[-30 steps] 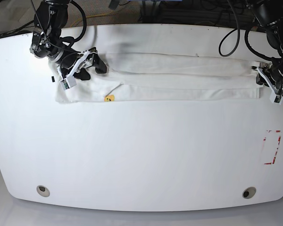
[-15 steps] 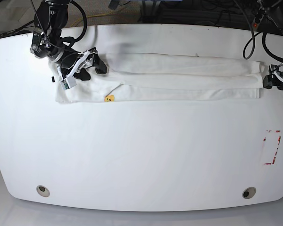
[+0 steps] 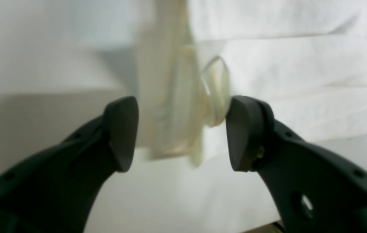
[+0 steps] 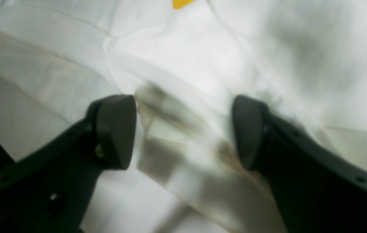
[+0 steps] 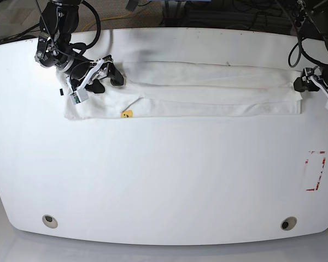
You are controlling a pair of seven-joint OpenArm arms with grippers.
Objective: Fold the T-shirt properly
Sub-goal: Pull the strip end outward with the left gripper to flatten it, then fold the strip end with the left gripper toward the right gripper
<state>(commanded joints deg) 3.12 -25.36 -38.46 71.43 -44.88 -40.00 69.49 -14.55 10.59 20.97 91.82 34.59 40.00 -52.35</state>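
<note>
T-shirt (image 5: 208, 90) folded into a long band across the far half of the white worktop (image 5: 164, 174).

Left gripper (image 3: 181, 132) sits at the band's end, fingers (image 3: 121, 132) spread apart, the layered edge between them. Right gripper (image 4: 183, 131) is over the other end with its fingers (image 4: 115, 129) also parted, above creased cloth.

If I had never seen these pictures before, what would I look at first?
Probably the T-shirt, folded into a long white strip across the far side of the white table, with a tiny yellow spot of its print peeking out near one end. Next, the two black robot grippers: the right gripper sits open over that end, and the left gripper is open at the strip's other end.
</note>
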